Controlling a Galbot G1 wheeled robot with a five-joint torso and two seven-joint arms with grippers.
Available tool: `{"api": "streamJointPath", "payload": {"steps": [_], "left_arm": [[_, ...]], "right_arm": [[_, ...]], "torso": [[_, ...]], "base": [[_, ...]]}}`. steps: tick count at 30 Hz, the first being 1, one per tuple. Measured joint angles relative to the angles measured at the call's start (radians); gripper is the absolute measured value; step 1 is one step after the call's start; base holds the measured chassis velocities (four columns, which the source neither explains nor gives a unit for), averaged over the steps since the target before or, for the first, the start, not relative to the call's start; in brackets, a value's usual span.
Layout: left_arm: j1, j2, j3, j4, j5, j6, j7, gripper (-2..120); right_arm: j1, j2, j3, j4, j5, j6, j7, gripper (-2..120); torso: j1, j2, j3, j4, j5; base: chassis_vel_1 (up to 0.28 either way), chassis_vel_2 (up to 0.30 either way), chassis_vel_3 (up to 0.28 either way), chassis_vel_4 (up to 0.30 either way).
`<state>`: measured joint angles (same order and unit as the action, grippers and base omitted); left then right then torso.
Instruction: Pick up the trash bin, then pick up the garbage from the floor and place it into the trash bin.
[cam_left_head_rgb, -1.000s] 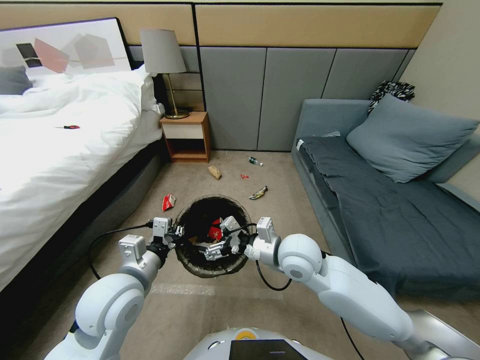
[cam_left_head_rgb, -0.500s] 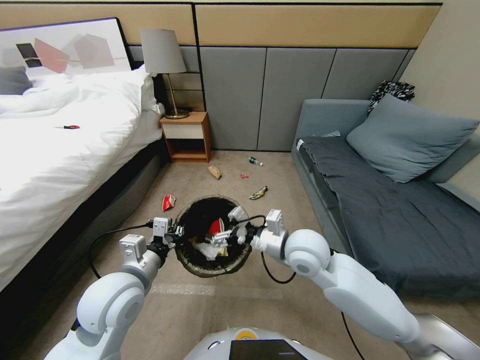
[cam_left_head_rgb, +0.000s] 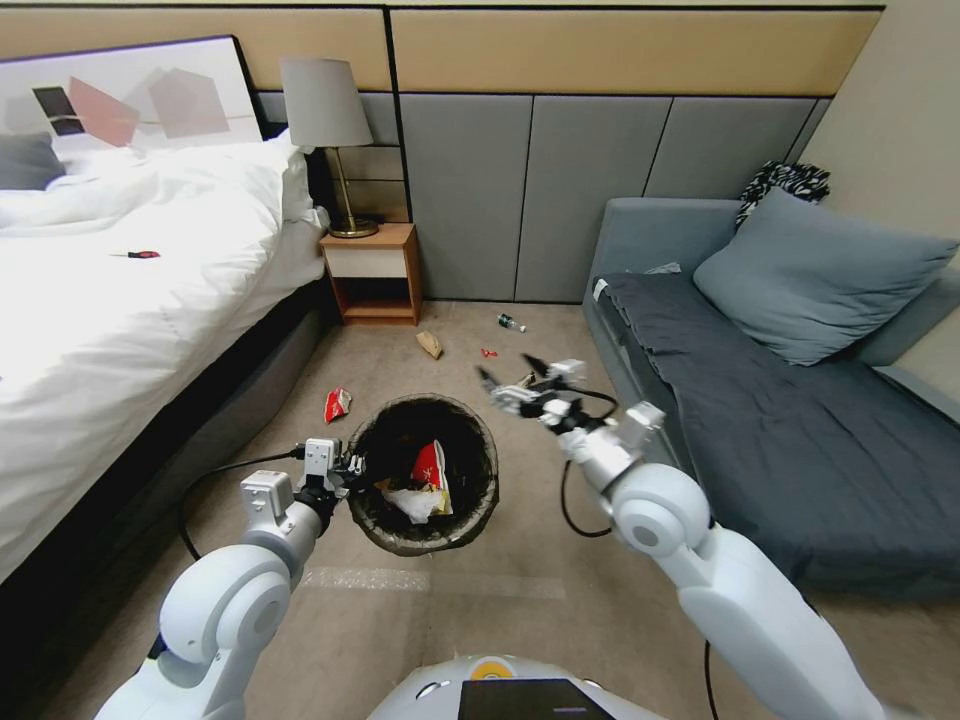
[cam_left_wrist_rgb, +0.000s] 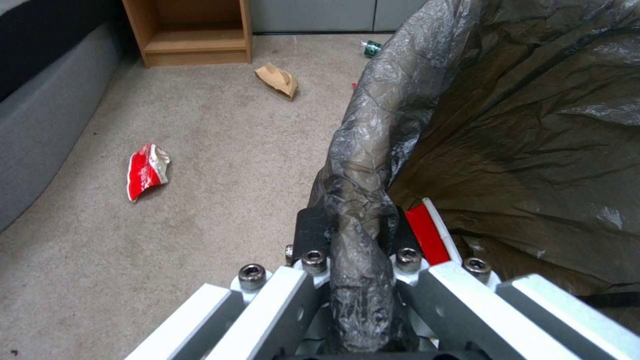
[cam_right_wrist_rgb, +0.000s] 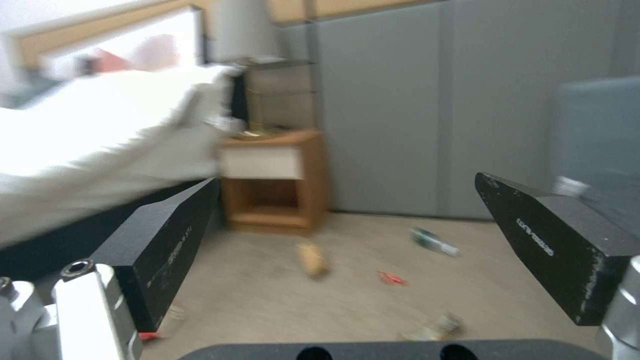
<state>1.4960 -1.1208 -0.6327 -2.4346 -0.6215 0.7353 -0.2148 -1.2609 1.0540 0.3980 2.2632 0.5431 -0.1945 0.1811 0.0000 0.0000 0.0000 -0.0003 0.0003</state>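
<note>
So the left gripper (cam_left_head_rgb: 352, 468) is clamped on the near-left rim of the trash bin (cam_left_head_rgb: 480, 500). In the left wrist view its jaws pinch the folded-over dark bag right at the edge, with the bin (cam_left_wrist_rgb: 373, 165) standing on the carpet. Inside the bin there's a red-and-white packet (cam_left_head_rgb: 431, 465) and a crumpled white tissue (cam_left_head_rgb: 412, 503), sitting toward the middle against the black liner.

The right gripper (cam_left_head_rgb: 508, 381) is up in the air past the far-right side of the bin, between it and the grey sofa (cam_left_head_rgb: 800, 440). Its jaws are spread wide with nothing in them. The right wrist view shows both black fingers (cam_right_wrist_rgb: 167, 240) far apart, and the floor (cam_right_wrist_rgb: 280, 295) beyond them.

Litter on the floor (cam_left_head_rgb: 400, 620):
- 1 red-and-white wrapper (cam_left_head_rgb: 337, 404) just left of the bin, near the bed (cam_left_head_rgb: 110, 320)
- 1 flat brown paper bag (cam_left_head_rgb: 429, 344) farther out, in front of the wooden nightstand (cam_left_head_rgb: 370, 272)
- 1 small green bottle (cam_left_head_rgb: 510, 322) close to the wall panels
- 1 tiny red scrap (cam_left_head_rgb: 488, 352) between the bag and the bottle
- 1 shiny wrapper (cam_right_wrist_rgb: 437, 327) in the right wrist view, nearest the gripper

A lamp (cam_left_head_rgb: 325, 120) sits on the nightstand.
</note>
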Motion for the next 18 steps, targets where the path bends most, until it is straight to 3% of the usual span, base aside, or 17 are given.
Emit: {"api": "streamJointPath", "payload": {"steps": [7,13,18], "left_arm": [[0.017,-0.009,-0.001,0.003,0.023,0.000,0.011,1],[0.028,-0.015,-0.007,0.006,0.046,0.000,0.024,1],[0.030,-0.012,-0.016,0.006,0.046,0.000,0.027,1]], "right_arm": [[-0.152,0.114,0.089,0.006,-0.112,0.033,-0.003,100],[-0.280,0.250,0.125,0.000,-0.327,0.056,-0.025,100],[-0.352,0.305,0.162,-0.002,-0.397,0.083,-0.049,100]], "torso": [[0.000,0.000,0.000,0.0005,-0.0003],[0.000,0.000,0.000,0.0003,-0.0003],[0.000,0.000,0.000,0.0003,-0.0004]], "base": [[0.000,0.000,0.000,0.000],[0.000,0.000,0.000,0.000],[0.000,0.000,0.000,0.000]]}}
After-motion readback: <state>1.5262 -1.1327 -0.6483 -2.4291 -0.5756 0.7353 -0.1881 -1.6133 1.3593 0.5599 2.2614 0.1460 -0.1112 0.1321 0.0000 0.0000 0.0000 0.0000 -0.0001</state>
